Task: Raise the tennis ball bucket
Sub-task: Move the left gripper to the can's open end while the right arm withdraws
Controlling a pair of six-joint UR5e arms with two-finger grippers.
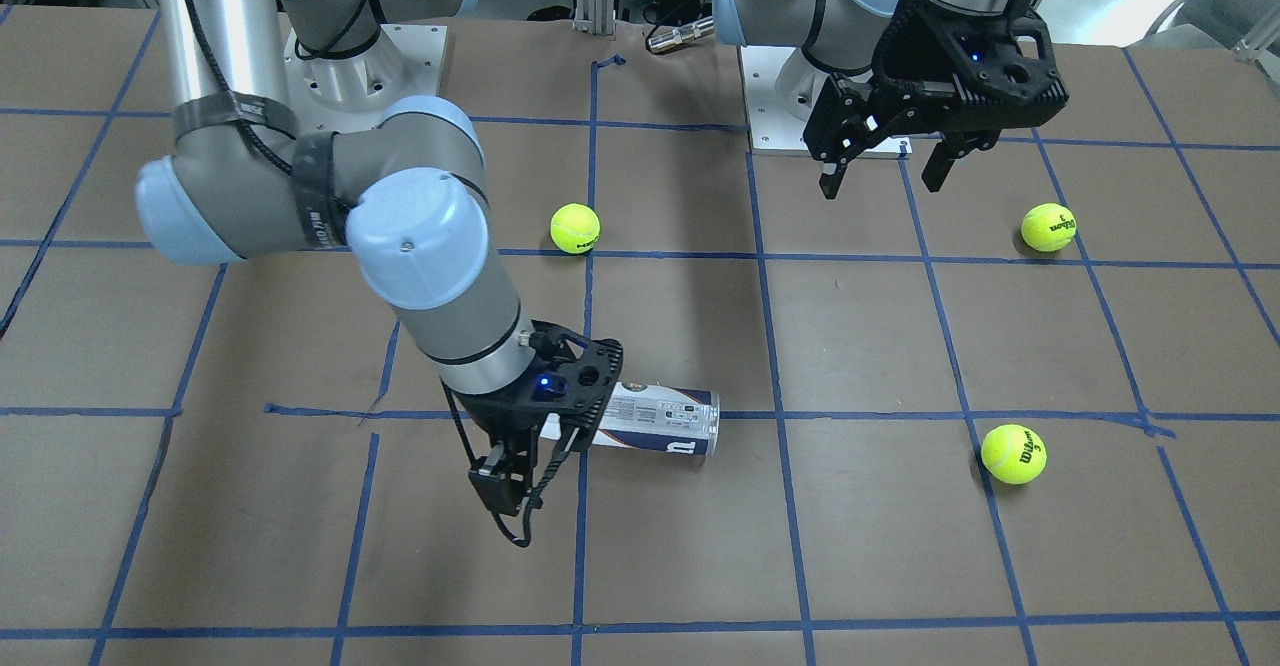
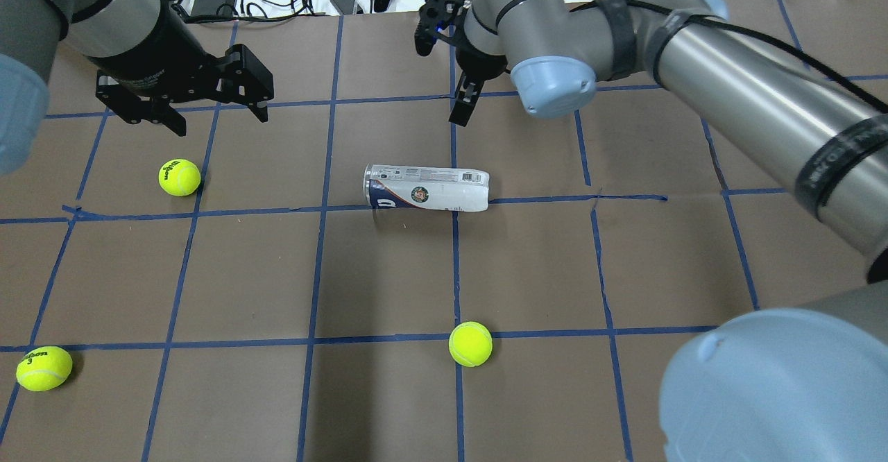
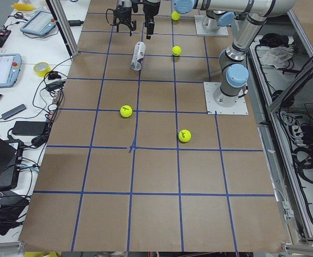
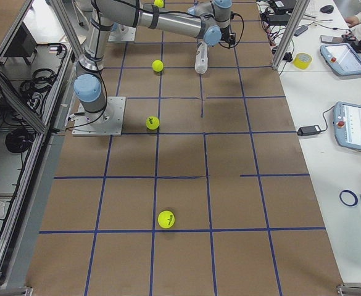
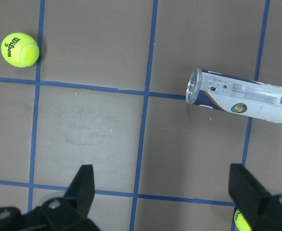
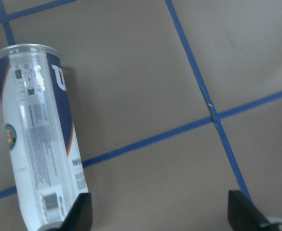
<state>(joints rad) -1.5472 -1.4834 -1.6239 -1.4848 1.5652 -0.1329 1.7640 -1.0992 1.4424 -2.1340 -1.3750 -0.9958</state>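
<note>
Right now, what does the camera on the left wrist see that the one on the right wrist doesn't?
Left wrist only: the whole tennis ball bucket, a tennis ball at top left, a sliver of a second ball at the bottom edge. Right wrist only: a close-up of the bucket's barcode, no balls. Both: the bucket lying on its side on the blue-taped table, with open fingers framing the bottom, the left gripper and right gripper.
</note>
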